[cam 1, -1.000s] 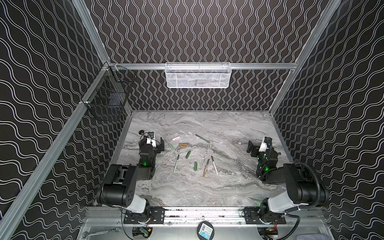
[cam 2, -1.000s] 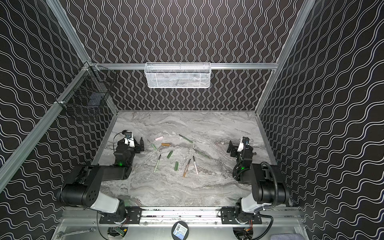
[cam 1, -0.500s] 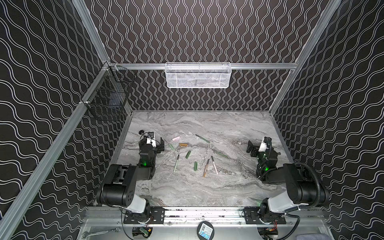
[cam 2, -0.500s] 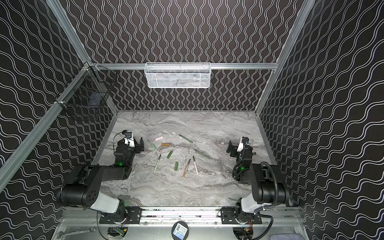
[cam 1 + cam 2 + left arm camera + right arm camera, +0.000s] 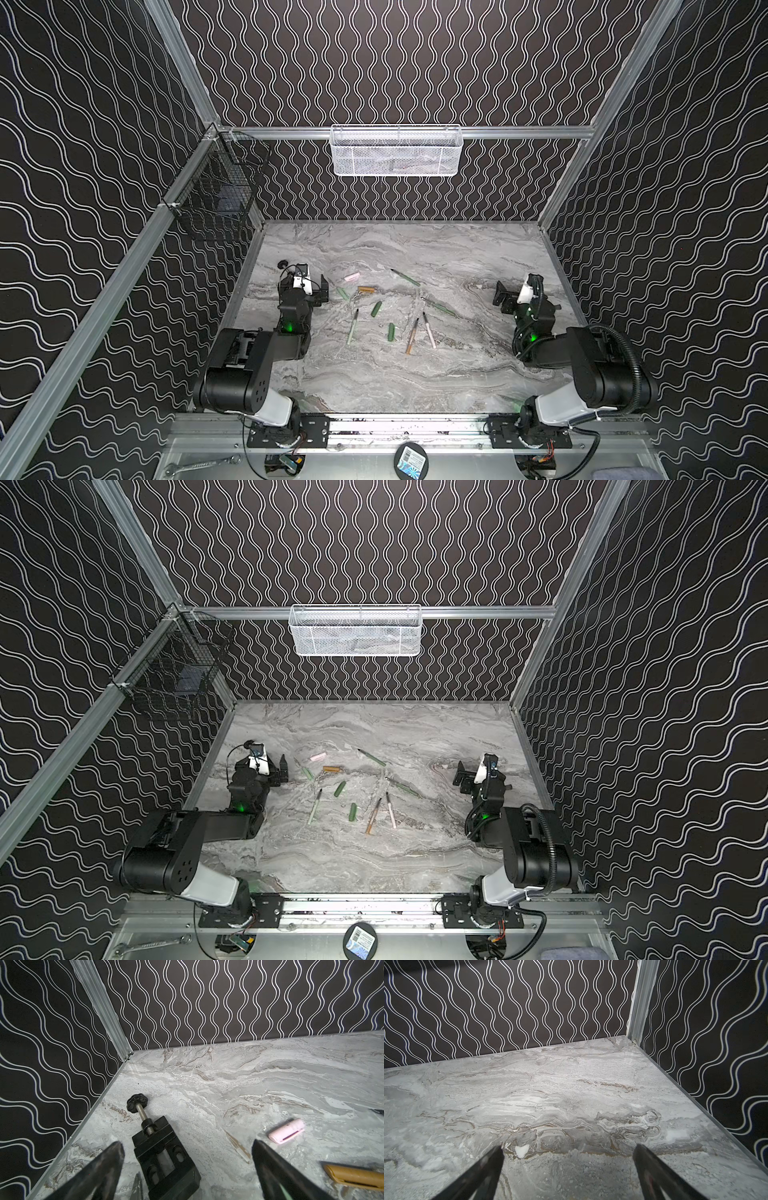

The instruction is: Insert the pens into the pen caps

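Scattered flat across the centre of both top views: five pens [image 5: 352, 332], all uncapped. Two green ones at the upper right of the cluster, a pale green one at the lower left. Tan pen [image 5: 412, 336] and pink-white pen [image 5: 429, 330] at the lower right, dark tips close together.

Among them, five pen caps [image 5: 377, 309], each lying apart from any pen. Pink cap [image 5: 352, 276] and gold-brown cap [image 5: 366, 289] at the upper left of the cluster, a pale green one just left of those, two dark green ones in the middle. Underneath, grey marble table [image 5: 374, 374].

Just left of the cluster, left gripper [image 5: 305, 284], jaws spread wide, gripping nothing. In the left wrist view, small black vise [image 5: 164, 1159] on the table between the fingers.

Far right in the top views, right gripper [image 5: 515, 293], likewise wide open and empty, with only bare marble ahead in the right wrist view.

On the back wall, white mesh basket [image 5: 396, 150]; at the upper left, black wire basket [image 5: 216, 195].
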{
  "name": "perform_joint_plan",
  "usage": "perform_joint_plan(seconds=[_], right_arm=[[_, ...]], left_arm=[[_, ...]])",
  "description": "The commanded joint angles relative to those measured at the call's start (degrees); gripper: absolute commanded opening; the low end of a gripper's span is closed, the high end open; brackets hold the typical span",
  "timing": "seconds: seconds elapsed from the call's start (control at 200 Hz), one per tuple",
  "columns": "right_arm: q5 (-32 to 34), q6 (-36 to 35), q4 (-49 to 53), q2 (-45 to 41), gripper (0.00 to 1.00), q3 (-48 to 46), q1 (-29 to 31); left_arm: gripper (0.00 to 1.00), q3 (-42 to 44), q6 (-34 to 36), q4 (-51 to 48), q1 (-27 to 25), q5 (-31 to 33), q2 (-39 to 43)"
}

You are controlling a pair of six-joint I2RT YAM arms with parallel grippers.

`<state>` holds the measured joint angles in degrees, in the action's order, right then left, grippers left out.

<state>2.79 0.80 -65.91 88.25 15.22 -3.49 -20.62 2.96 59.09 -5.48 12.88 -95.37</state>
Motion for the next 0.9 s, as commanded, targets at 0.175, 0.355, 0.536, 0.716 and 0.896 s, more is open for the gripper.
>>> perform_joint_plan(seconds=[0.175, 0.355, 0.536, 0.716, 0.896], right_arm=[[1.7, -0.6, 0.6, -1.2, 1.0, 0.9, 0.4], [9.8, 4.4, 38.3, -14.2, 1.0, 19.8, 3.3], [13.5, 27.1, 72.6, -18.5, 1.0, 42.3, 4.0], [1.1, 27.7, 77.8, -16.1, 1.0, 46.4, 1.7], [-8.7, 24.7, 86.3, -9.3, 0.7, 51.5, 4.4]], left_arm=[[0.99, -3.2, -1.1, -12.9, 0.2, 2.3, 10.3], [0.99, -11.7, -6.6, -28.6, 0.2, -0.7, 30.4], [0.99, -33.8, -40.7, -65.7, 0.2, 9.1, 40.2], [0.99, -36.8, -39.7, -66.4, 0.6, 0.8, 41.0], [0.99, -45.9, -37.8, -73.7, 0.6, -5.7, 31.8]])
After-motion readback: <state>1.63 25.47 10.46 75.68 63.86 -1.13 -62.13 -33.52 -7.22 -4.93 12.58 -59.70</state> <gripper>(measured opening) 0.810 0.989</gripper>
